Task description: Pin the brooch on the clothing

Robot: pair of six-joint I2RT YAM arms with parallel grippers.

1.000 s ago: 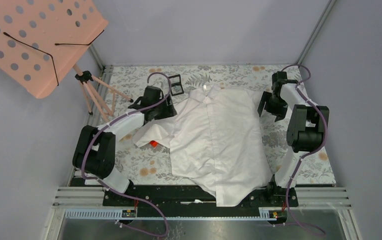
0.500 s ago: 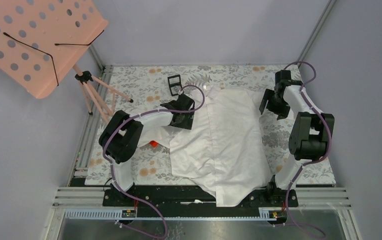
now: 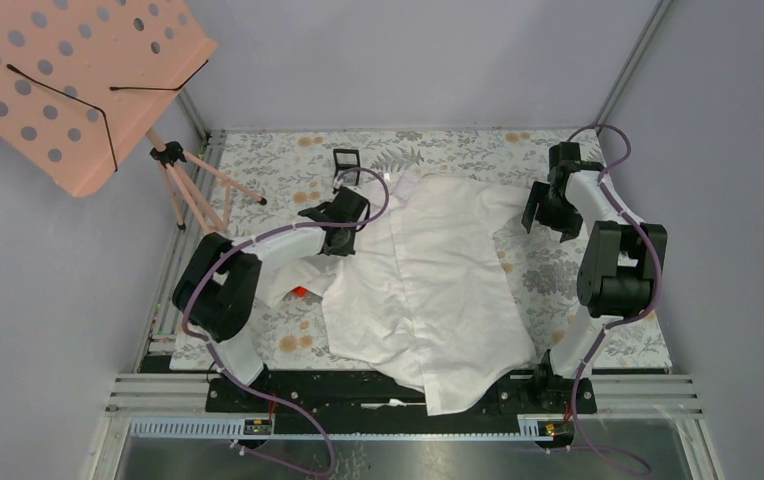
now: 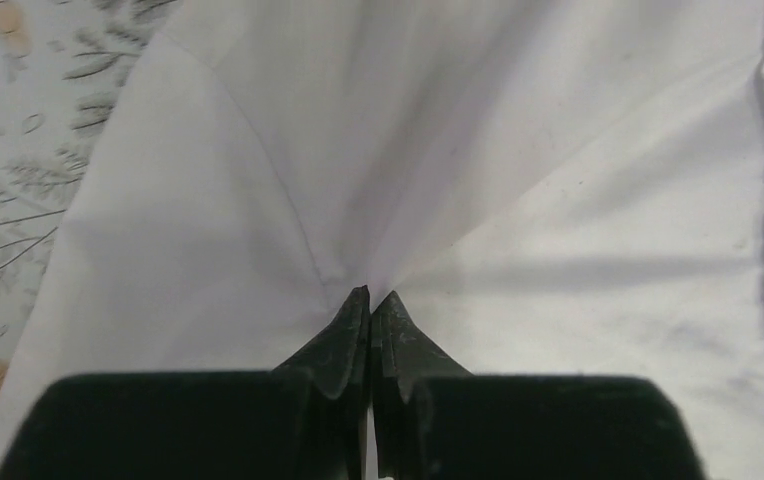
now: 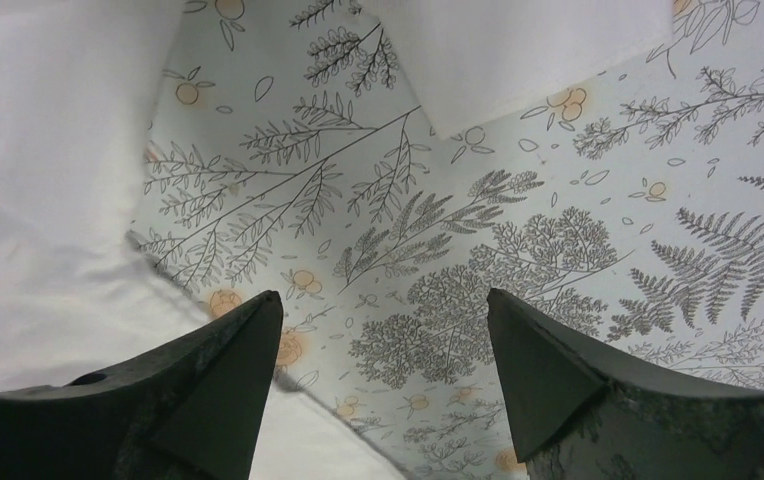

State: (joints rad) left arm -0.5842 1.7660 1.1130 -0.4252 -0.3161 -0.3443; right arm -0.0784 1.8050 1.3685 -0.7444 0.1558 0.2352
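Left gripper [image 4: 370,296] pinches a fold of the white shirt [image 3: 438,270], jaws clamped together. Right gripper [image 5: 380,300] hangs alongside, jaws apart. A hard tug could drag the thin fabric askew.

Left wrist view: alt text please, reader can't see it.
The left gripper is shut, its black fingertips pinching the white shirt, creases fanning out from the pinch. A floral table cover shows along the left edge.

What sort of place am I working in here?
Probably an enclosed robot test cell: plain grey panel walls, aluminium frame rails along the near edge, and a white collared shirt laid on a floral-print table cover.
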